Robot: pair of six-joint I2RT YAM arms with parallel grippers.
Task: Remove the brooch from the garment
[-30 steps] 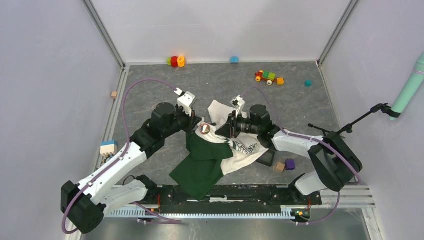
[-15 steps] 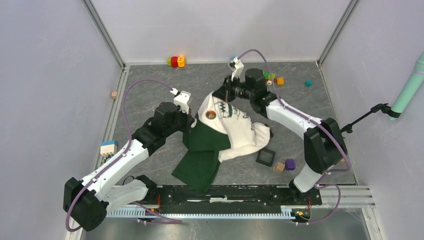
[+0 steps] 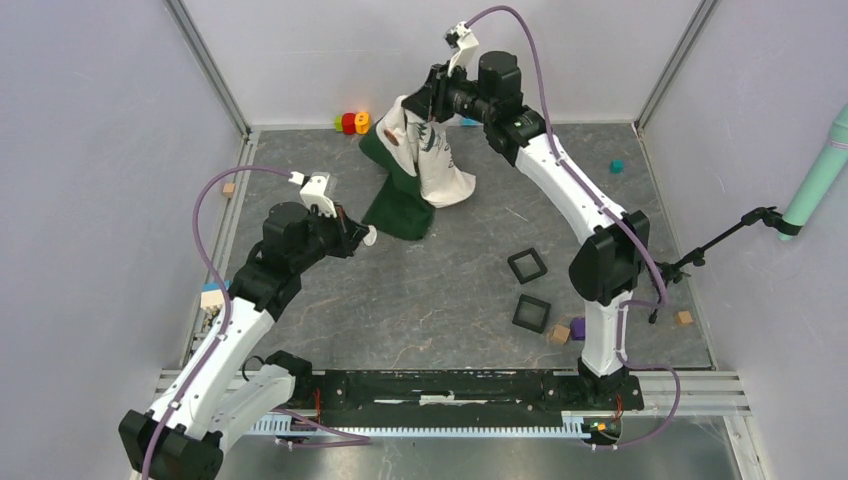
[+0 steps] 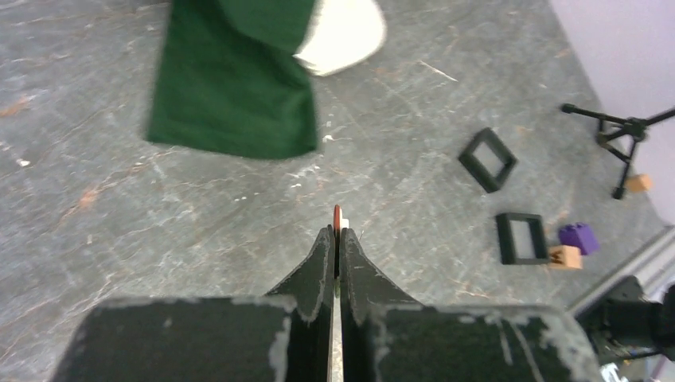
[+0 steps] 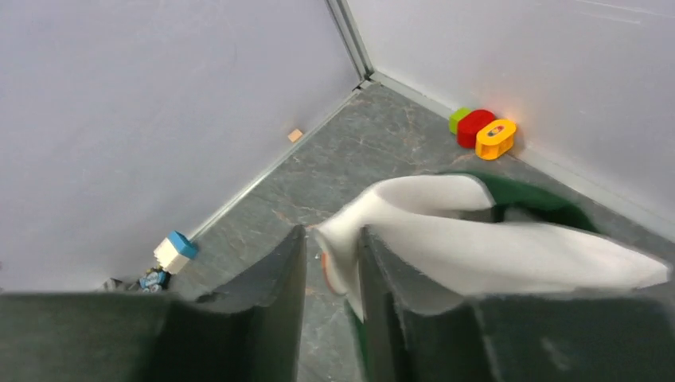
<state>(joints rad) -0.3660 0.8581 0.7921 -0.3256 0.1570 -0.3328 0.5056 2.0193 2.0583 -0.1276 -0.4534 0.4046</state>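
Right gripper [image 3: 432, 97] is clamped on the garment [image 3: 402, 200], holding it up at far middle with the green half hanging lowest. Left gripper [image 4: 335, 235] is pressed together on the brooch [image 4: 337, 215], which shows edge-on at the tips, nearer and left, well apart from the cloth. Removal looks done. Likely left: set the brooch down, release the shirt.

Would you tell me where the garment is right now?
Top view: the garment hangs from the right gripper at the far side of the table, just right of the red and orange blocks.
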